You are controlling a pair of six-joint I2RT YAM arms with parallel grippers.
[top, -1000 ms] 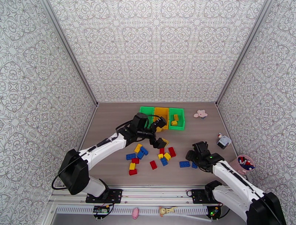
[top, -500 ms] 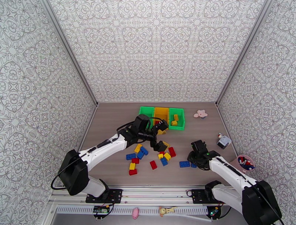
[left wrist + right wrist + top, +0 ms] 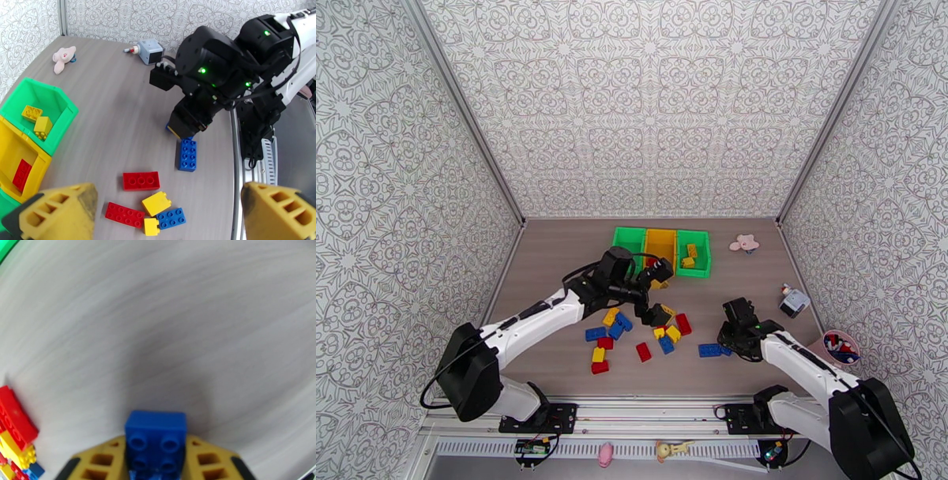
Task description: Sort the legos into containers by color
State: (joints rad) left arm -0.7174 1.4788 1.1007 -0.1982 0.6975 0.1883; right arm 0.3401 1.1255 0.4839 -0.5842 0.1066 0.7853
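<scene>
Grasp step: the right gripper pinches 1 blue lego; the left gripper is spread wide. Next calls for lifting it toward the left green bin at 11 o'clock.

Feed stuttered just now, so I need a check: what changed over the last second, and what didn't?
The right gripper closed on a small blue brick. The left gripper drifted slightly toward the near edge, jaws staying wide open and empty. The long blue brick beside the right gripper, the pile and the bins look unchanged.
</scene>
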